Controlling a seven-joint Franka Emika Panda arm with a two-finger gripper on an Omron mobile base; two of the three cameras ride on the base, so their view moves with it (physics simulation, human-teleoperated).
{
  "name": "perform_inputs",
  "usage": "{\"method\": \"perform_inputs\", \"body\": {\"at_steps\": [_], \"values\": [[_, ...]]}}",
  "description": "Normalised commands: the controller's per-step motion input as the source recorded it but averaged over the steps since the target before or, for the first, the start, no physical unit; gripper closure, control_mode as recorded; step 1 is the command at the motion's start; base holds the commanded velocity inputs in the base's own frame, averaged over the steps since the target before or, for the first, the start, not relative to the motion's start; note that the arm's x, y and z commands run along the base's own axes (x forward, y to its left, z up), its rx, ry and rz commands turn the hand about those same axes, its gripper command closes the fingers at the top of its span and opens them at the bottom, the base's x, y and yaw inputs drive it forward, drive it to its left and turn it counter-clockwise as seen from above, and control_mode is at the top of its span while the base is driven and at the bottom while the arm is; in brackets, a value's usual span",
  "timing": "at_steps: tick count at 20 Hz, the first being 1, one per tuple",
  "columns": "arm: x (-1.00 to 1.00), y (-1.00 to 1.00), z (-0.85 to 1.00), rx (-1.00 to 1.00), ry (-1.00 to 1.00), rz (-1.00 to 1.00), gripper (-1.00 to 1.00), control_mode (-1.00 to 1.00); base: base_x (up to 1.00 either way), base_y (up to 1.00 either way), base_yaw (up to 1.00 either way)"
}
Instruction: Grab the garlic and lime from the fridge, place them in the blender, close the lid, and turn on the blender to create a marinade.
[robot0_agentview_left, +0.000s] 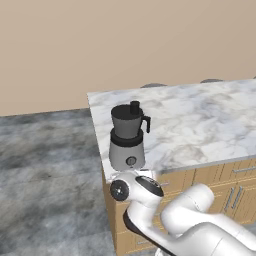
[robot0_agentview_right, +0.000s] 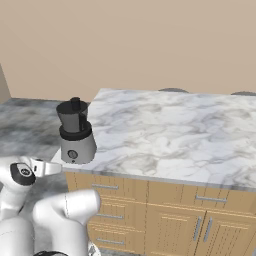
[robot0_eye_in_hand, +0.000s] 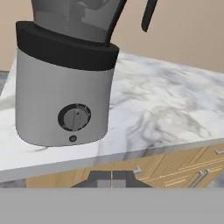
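Note:
The blender stands at the near left corner of the marble counter. It has a light grey base with a round front knob and a dark jar. The black lid sits on the jar's mouth with its small knob up. My gripper is shut with nothing in it. It hovers just in front of and below the counter edge, pointing at the blender's base a little right of the knob. The garlic, the lime and the fridge are out of view.
Wooden drawers and cabinet doors with silver handles run under the counter. Grey floor lies to the left, with a beige wall behind. Two dark rounded shapes peek over the counter's far edge.

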Motion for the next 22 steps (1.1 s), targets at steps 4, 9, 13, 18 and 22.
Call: {"method": "perform_inputs", "body": {"at_steps": [4, 9, 13, 18, 22], "values": [[0.33, -0.57, -0.78, 0.09, -0.14, 0.07, 1.00, -1.00, 0.00, 0.00, 0.00], [0.24, -0.69, -0.81, 0.11, -0.22, 0.07, 1.00, -1.00, 0.00, 0.00, 0.00], [0.14, -0.86, -0.60, 0.02, -0.27, 0.07, 1.00, -1.00, 0.00, 0.00, 0.00], [0.23, -0.52, -0.29, 0.00, -0.10, 0.02, 1.00, -1.00, 0.00, 0.00, 0.00], [0.27, -0.56, -0.01, 0.03, -0.03, 0.01, 1.00, -1.00, 0.00, 0.00, 0.00]]}}
